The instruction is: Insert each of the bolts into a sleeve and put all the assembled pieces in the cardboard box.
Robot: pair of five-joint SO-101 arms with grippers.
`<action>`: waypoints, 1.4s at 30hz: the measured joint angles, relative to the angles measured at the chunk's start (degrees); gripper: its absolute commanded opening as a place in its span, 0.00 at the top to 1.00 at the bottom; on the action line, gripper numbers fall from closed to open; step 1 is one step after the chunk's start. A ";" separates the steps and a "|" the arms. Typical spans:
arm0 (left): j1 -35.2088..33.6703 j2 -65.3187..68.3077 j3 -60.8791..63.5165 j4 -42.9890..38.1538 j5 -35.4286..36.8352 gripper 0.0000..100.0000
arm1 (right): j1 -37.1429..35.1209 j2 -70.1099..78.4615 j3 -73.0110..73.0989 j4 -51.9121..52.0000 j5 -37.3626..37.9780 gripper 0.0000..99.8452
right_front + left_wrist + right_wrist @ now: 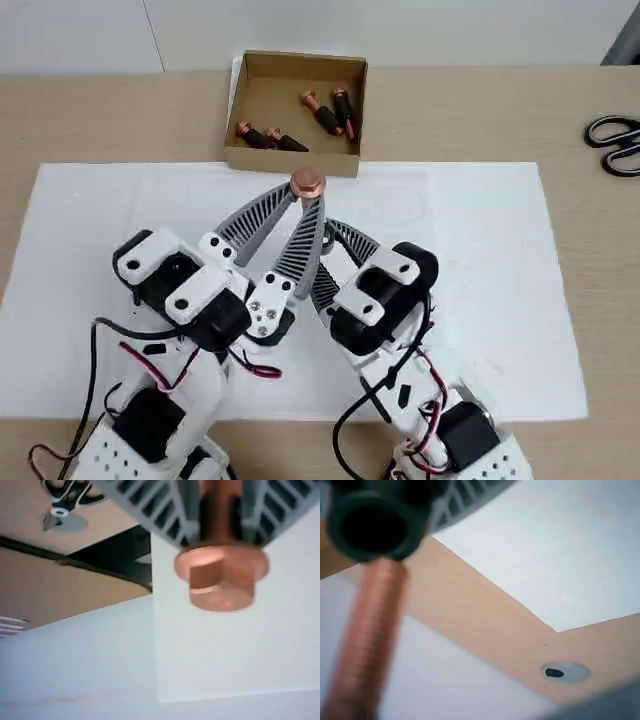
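Two tools stood close together over the white sheet (480, 300), just short of the cardboard box (245, 100). The left tool (306, 205) was clamped on a copper bolt (221, 577). Its fingers (150, 505) were pressed against the shank on both sides, and the flanged head stood clear beyond the tips, facing upward in the high view. The right tool (415, 497) seemed to be closed on a black sleeve (372, 526), though its fingers were largely hidden. In the right wrist view the sleeve's open bore was seen dark and unfilled. The bolt's threaded shank ran up to just beside the sleeve's rim; whether the two touched could not be told. Four assembled pieces (325, 115) were counted inside the box, two by its near wall and two toward its right wall. Scissors (615, 145) were seen on the bare bench (100, 120), well apart from the arms at the right edge.
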 measured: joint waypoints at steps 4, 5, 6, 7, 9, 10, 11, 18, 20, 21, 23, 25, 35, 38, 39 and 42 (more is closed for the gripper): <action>0.53 0.09 0.09 -0.62 0.26 0.99 | -0.09 0.00 0.00 0.09 0.00 1.00; 0.53 0.09 0.09 -0.62 0.26 0.99 | -0.09 0.00 0.00 0.09 0.00 1.00; 0.53 0.09 0.09 -0.62 0.18 0.99 | -0.09 0.00 0.00 0.09 0.00 1.00; 0.53 0.09 0.09 -0.62 0.18 0.99 | -0.09 0.00 0.00 0.09 0.00 1.00; 0.53 0.09 0.09 -0.62 0.35 0.99 | -0.09 0.00 0.00 0.09 0.00 1.00; 0.53 0.09 0.09 -0.62 0.26 0.99 | -0.09 0.00 0.00 0.09 0.00 1.00; 0.53 0.09 0.09 -0.62 0.26 0.99 | -0.09 0.00 0.00 0.09 0.00 1.00; 0.70 0.09 0.09 3.78 2.64 0.99 | -0.09 0.00 0.00 0.09 0.00 1.00; 0.44 0.00 0.09 4.40 3.78 0.99 | -0.09 0.00 0.00 0.09 0.00 1.00; 0.44 0.00 0.09 4.48 3.87 0.99 | -0.09 0.00 0.00 0.09 0.00 1.00; 0.44 0.00 0.00 4.57 4.22 0.99 | -0.09 0.00 0.00 0.09 0.00 1.00; 0.44 0.00 0.09 4.57 4.22 0.99 | -0.09 0.00 0.00 0.09 0.00 1.00; 0.44 0.00 0.35 17.23 4.22 0.89 | 0.09 0.09 0.09 0.09 0.00 1.00; 0.44 0.00 0.35 17.41 4.22 0.83 | -0.09 0.00 0.00 0.09 0.00 1.00; 0.44 0.00 0.35 17.58 4.22 0.81 | -0.09 0.00 0.00 0.09 0.00 1.00; 0.44 0.00 0.35 17.67 4.22 0.74 | -0.09 0.00 0.09 0.09 0.00 1.00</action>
